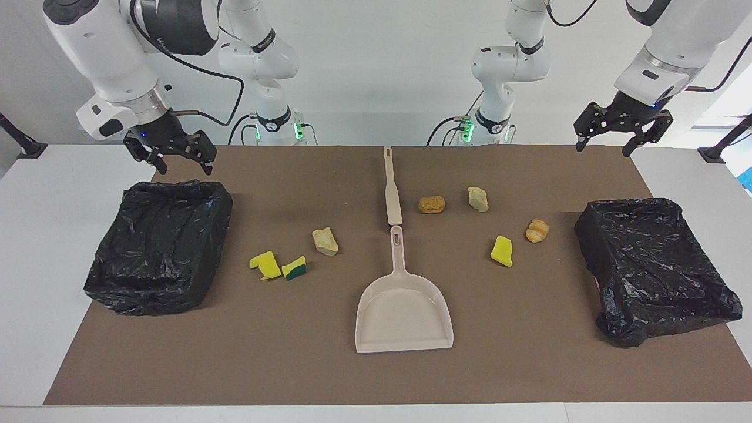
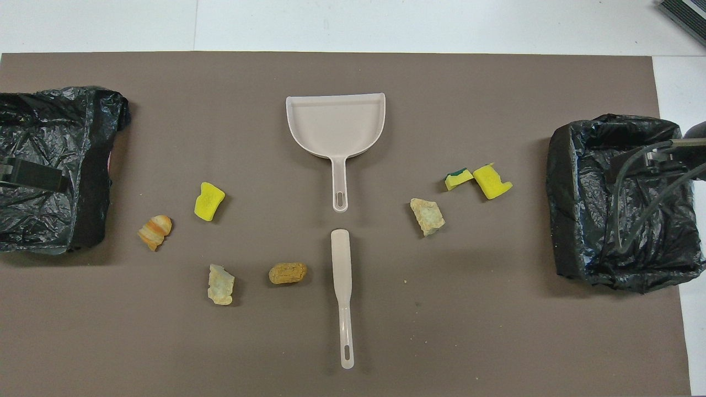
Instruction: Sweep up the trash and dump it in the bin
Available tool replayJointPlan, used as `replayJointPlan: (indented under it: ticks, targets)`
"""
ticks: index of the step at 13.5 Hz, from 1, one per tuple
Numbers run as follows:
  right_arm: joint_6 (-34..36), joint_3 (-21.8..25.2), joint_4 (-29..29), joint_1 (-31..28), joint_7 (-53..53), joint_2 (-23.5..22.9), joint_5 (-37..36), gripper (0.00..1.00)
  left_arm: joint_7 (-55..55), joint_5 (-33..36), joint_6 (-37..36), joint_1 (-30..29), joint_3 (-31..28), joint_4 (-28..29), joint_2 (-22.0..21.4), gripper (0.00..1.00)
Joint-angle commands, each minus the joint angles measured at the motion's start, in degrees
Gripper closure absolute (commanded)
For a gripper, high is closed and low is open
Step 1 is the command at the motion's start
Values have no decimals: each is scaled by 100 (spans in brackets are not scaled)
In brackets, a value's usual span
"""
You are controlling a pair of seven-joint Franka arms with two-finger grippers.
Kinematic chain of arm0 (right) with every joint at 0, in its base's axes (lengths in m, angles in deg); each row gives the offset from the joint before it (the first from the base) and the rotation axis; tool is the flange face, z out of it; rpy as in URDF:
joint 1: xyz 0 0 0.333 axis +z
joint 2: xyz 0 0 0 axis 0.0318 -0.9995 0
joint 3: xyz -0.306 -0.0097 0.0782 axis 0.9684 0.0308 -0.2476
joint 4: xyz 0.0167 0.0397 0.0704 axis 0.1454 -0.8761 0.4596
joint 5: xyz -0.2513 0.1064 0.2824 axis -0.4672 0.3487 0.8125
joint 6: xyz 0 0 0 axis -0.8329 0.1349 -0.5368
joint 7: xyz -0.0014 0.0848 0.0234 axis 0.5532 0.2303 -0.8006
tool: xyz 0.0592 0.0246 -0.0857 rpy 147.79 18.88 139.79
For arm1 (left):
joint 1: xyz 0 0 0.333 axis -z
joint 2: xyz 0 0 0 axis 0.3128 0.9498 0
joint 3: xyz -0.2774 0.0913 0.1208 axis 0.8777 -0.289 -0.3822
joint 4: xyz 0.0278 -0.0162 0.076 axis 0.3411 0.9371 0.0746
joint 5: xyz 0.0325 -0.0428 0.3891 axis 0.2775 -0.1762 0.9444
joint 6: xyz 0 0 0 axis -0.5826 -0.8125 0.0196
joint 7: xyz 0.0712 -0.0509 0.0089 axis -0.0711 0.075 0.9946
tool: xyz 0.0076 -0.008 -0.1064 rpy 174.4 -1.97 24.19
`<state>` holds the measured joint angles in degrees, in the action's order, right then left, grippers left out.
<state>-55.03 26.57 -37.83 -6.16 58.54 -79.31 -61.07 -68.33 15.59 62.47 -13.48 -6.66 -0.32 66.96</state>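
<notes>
Seven trash scraps lie on the brown mat. Toward the right arm's end are a yellow sponge [image 1: 265,264] [image 2: 492,181], a green-faced sponge [image 1: 294,268] [image 2: 458,178] and a tan chunk [image 1: 325,241] [image 2: 427,216]. Toward the left arm's end are a brown chunk [image 1: 432,204] [image 2: 287,273], a pale chunk [image 1: 478,199] [image 2: 221,284], a striped bread piece [image 1: 537,230] [image 2: 155,231] and a yellow sponge [image 1: 502,251] [image 2: 209,201]. My right gripper [image 1: 183,167] is open and empty, raised over the near rim of one bin. My left gripper [image 1: 603,148] is open and empty, raised over the other bin.
A beige dustpan [image 1: 404,305] [image 2: 335,124] lies mid-table, handle toward the robots. A beige brush [image 1: 392,188] [image 2: 342,286] lies in line with it, nearer the robots. Black-lined bins stand at the right arm's end [image 1: 147,294] [image 2: 568,220] and the left arm's end [image 1: 646,323] [image 2: 88,220].
</notes>
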Motion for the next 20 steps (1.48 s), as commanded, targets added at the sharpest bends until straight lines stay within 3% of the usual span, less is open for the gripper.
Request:
replayJointPlan:
  ticks: [1,3,12,15,20]
  targets:
    - [-14,-36,-251,-67,98,197,137,0,403,60,332,-192,53,18,12,0]
    - [-111,-45,-235,-58,47,180,129,0,802,-19,343,-193,53,-18,48,0]
    - [-49,-72,-261,-49,20,198,24,0,759,-37,238,-105,62,53,-40,0]
    - [-189,-89,-699,-23,37,461,50,0,768,-37,185,-193,53,44,-40,0]
    - [-146,-212,-534,178,46,347,23,0,812,-37,141,-132,62,105,-66,0]
